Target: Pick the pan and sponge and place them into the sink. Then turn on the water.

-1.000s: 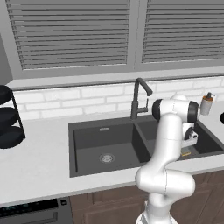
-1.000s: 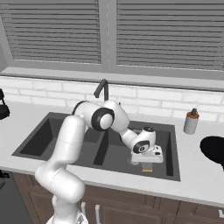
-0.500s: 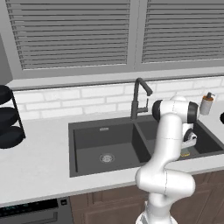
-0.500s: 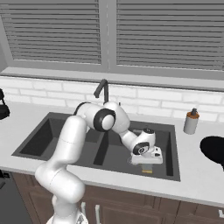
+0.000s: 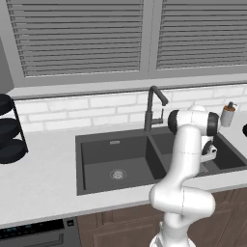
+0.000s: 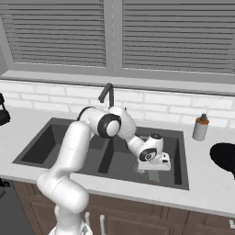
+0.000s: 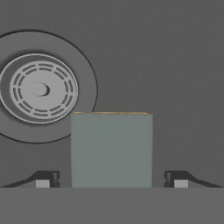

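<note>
Sink floor beside drain: sponge flat between spread, untouching tool.

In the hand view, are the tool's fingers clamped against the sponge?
No: the fingers stand apart from the sponge, with bare sink floor between.

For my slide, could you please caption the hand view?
Open gripper above the sponge lying beside the drain in the sink.

Pretty clearly a home kitchen: a dark grey double-basin sink with a tall dark gooseneck faucet set in a pale grey countertop, white brick-tile backsplash, grey slatted window blinds above, brown wooden cabinet doors underneath, plus a small soap bottle.
</note>
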Motion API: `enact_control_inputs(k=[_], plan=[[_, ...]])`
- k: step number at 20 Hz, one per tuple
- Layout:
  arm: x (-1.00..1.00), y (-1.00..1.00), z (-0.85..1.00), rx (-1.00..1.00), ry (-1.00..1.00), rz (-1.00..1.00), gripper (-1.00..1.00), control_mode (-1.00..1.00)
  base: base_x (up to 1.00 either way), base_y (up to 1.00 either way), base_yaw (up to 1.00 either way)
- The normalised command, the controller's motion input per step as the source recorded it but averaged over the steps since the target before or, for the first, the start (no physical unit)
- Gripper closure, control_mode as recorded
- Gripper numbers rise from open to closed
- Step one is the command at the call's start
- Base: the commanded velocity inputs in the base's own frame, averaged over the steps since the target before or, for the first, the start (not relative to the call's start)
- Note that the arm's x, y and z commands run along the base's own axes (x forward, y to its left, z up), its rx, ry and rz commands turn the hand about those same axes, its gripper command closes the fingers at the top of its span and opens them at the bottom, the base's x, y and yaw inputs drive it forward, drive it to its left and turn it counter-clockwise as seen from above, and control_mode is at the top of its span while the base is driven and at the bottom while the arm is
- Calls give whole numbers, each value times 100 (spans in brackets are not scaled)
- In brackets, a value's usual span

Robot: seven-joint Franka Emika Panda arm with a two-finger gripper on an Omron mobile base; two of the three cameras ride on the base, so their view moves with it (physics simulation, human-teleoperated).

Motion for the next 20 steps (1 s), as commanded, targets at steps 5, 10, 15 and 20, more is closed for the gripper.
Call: enact_control_inputs(k=[5,10,15,20], plan=[[0,0,44,0,-12,0,-100,-100,0,0,0],[-13,0,87,0,-15,0,-100,-100,0,0,0],[-36,-1,100,0,-5,0,-100,-100,0,0,0],[-23,-9,100,-2,12,-7,-100,-100,0,0,0]])
